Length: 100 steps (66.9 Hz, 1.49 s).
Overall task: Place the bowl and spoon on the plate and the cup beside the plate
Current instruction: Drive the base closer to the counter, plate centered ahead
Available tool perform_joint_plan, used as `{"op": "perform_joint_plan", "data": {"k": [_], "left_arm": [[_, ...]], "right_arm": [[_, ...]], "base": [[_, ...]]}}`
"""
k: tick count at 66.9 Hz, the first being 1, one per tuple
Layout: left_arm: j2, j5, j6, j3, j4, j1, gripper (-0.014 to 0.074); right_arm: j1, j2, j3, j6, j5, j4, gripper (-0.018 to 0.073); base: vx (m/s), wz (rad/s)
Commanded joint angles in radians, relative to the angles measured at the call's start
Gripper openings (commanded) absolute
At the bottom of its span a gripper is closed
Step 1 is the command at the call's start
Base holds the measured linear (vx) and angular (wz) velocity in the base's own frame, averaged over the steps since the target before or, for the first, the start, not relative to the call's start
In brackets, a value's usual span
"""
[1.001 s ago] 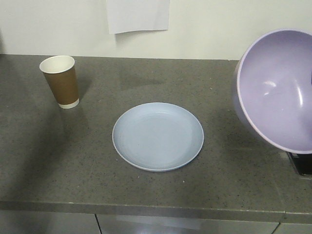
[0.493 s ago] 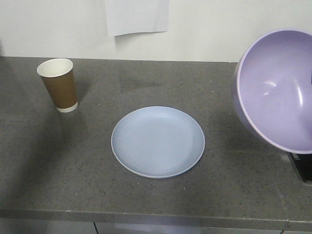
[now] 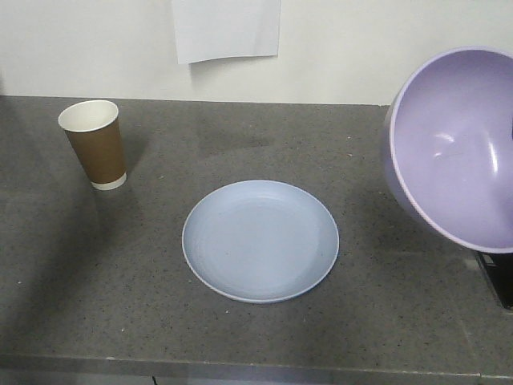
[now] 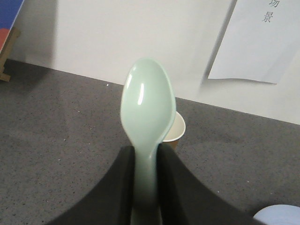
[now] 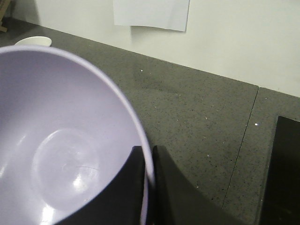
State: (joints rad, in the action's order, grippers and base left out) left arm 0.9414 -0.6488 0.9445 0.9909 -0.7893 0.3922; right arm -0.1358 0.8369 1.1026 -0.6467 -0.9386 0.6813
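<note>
while my right gripper (image 5: 149, 155) pinches bowl (image 3: 457, 152) rim, bowl hangs tilted at right edge of front frame. my left gripper (image 4: 146, 154) clamps spoon (image 4: 147, 112) handle. plate (image 3: 260, 241) bare at centre, cup (image 3: 94, 144) upper left. risk: thin rim grip slips, bowl lands edge-first, skids off plate.

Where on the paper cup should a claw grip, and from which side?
Grip the cup on its brown wall about mid-height, coming in level from the front. It stands upright and tapers downward, so a side pinch likely holds; the counter around it is bare, the plate apart.
</note>
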Motion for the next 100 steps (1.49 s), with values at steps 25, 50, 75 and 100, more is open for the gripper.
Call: {"op": "perform_joint_plan", "data": {"k": [25, 50, 75, 100], "left_arm": [[-0.011, 0.046, -0.002, 0.022, -0.028, 0.004, -0.0006], [-0.011, 0.046, -0.002, 0.022, -0.028, 0.004, -0.0006], [-0.011, 0.046, -0.002, 0.022, -0.028, 0.004, -0.0006], [-0.011, 0.046, -0.002, 0.022, -0.028, 0.004, -0.0006]], "right_arm": [[-0.004, -0.004, 0.025, -0.005, 0.060, 0.037, -0.0004], [-0.004, -0.004, 0.025, -0.005, 0.060, 0.037, -0.0004], [-0.004, -0.004, 0.025, -0.005, 0.060, 0.037, -0.0004], [-0.004, -0.004, 0.025, -0.005, 0.060, 0.037, -0.0004]], "base": [[0.02, 0.00], [0.02, 0.00], [0.02, 0.00], [0.03, 0.00]]}}
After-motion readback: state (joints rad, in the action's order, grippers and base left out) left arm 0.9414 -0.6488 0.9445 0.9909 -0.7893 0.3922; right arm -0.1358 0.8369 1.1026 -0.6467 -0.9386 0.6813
